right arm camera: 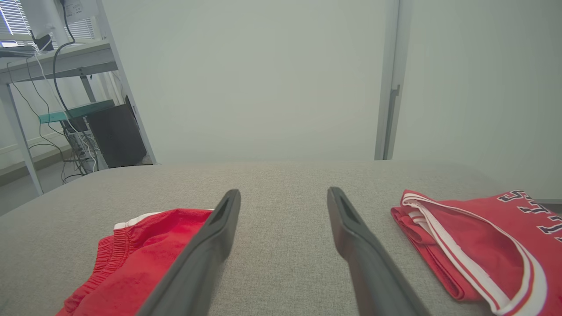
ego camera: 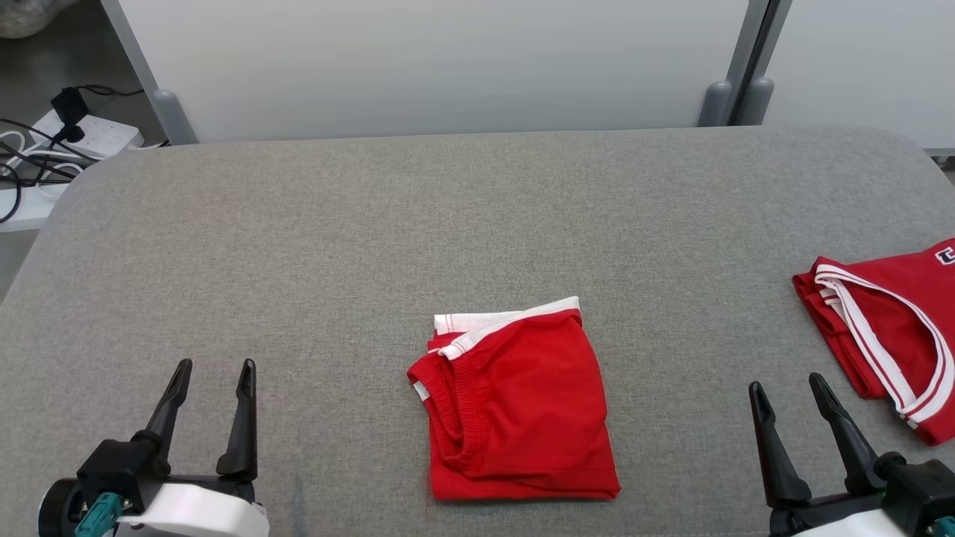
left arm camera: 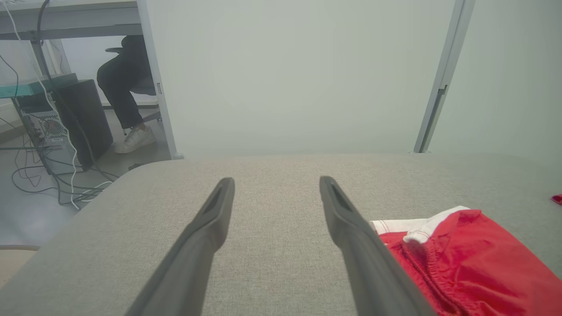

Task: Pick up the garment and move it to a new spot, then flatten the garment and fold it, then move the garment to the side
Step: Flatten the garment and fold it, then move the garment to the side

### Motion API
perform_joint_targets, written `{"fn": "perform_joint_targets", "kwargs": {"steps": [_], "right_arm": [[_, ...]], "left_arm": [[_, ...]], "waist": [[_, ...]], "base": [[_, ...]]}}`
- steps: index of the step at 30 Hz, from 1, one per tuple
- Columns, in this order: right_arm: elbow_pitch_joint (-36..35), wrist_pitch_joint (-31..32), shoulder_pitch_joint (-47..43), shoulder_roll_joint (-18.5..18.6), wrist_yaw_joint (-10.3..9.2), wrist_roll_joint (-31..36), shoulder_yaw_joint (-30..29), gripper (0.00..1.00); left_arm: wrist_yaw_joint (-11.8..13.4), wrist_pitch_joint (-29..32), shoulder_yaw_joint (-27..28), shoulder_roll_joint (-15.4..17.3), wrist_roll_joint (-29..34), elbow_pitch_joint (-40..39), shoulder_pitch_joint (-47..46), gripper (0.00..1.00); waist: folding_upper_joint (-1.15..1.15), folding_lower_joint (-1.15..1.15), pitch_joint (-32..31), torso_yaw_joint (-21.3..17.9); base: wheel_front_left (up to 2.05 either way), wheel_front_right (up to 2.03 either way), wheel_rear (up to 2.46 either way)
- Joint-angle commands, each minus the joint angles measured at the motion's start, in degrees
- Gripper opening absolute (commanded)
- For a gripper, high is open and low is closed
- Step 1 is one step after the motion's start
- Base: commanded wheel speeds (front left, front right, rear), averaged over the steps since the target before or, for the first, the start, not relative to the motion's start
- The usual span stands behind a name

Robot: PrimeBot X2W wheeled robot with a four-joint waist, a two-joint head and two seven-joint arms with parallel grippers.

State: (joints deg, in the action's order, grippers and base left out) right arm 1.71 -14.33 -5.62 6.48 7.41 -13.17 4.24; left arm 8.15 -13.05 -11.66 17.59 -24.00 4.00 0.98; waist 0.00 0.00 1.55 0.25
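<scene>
the garment (ego camera: 518, 406) lies folded, near middle of the surface (ego camera: 298, 246); left pincer (ego camera: 215, 367) and right pincer (ego camera: 786, 382) stand apart, empty. to shift it aside, best pinch all layers at both edges, keeping the fold.

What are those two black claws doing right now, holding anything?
Left gripper, two long dark fingers: open, holding nothing.
Right gripper, two long dark fingers: open, holding nothing; folded red white-trimmed garment lies untouched between the two grippers.

Dark white-edged letters (right arm camera: 529, 210) on red jersey (right arm camera: 474, 232), cut off, word unreadable
</scene>
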Motion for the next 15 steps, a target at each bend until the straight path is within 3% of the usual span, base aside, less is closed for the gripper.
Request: {"fn": "perform_joint_targets", "kwargs": {"steps": [1, 10, 15], "right_arm": [[-1.54, -0.66, 0.41, 0.82, 0.08, 0.16, 1.26, 1.0], [2.59, -0.5, 3.69, 3.01, 0.08, -1.73, 3.18, 1.0], [9.68, 4.96, 10.05, 5.51, 0.08, -7.4, 8.52, 1.0]], "left_arm": [[0.48, -0.16, 2.25, 1.54, -0.18, -1.69, -1.23, 1.0], [0.31, 0.23, 0.84, 1.3, 0.13, -3.06, -2.35, 1.0], [-0.38, 0.2, -0.85, 0.69, 0.63, -3.32, -4.15, 1.0]], "waist": [[0.0, 0.0, -0.06, 0.08], [0.0, 0.0, 1.26, 2.75], [0.0, 0.0, 3.22, 5.6]], "base": [[0.0, 0.0, 0.0], [0.0, 0.0, 0.0], [0.0, 0.0, 0.0]]}}
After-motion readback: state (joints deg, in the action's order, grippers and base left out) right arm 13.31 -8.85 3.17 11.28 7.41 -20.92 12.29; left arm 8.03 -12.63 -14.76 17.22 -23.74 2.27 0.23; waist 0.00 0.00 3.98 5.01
